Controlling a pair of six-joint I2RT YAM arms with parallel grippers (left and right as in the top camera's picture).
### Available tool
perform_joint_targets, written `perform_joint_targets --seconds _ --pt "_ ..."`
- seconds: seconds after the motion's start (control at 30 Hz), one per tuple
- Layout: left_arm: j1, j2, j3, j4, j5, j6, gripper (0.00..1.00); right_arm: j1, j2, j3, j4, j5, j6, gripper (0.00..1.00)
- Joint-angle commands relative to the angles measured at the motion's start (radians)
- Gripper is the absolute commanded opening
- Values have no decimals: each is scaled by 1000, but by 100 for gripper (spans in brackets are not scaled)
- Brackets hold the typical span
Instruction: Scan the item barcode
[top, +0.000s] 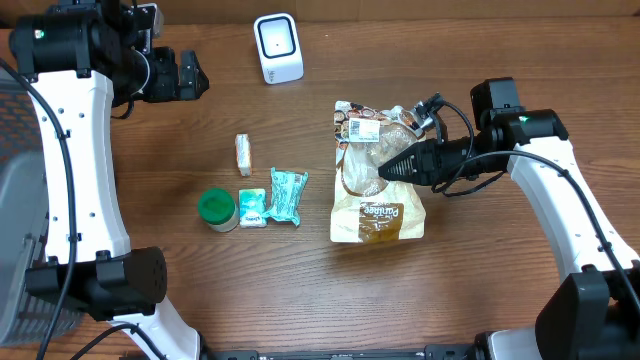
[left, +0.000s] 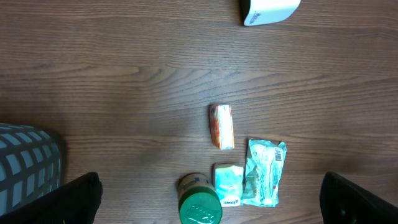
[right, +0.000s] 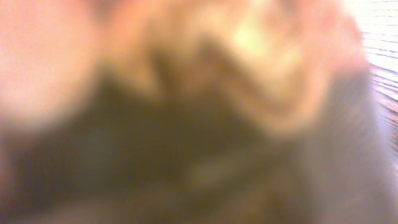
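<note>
Your right tool (top: 385, 168) is shut at the bread bag (top: 378, 205), probably pinching it; scanner (top: 278, 48) at twelve o'clock, scan not yet done. Your left tool (top: 190, 76) gapes empty.

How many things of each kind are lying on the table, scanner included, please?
bread bag: 0
green-lidded jar: 1
small packets: 3
scanner: 1
Total: 5

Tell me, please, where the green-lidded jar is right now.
In the overhead view the green-lidded jar stands left of centre, right beside a small white-and-teal packet, which lies to its right.
</note>
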Motion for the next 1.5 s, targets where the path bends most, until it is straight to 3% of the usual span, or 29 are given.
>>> perform_joint_targets --seconds 0.0,0.23,0.37,0.63,0.9,1.0,1.17,1.3,1.47 --pt "-1 -22 13 2 -6 27 100 1 -23 30 3 -47 -20 4" --pt "-1 -22 13 2 -6 27 100 1 -22 33 3 -47 -9 4" --pt "-1 -22 12 2 -6 27 99 10 -22 80 26 58 111 4" --pt "-1 -22 12 2 -6 27 99 135 27 403 30 542 313 4" --pt "-1 -22 12 2 -6 27 100 302 297 764 53 1215 346 4" --pt "-1 -22 13 2 -6 27 99 359 365 795 158 1446 262 4" --pt "-1 -22 12 2 -6 27 100 440 461 794 410 1767 -1 4" --pt "-1 -22 12 2 -6 27 99 472 522 793 600 1825 -233 4" --pt "-1 -22 12 2 -6 27 99 488 599 793 795 1846 -400 4"
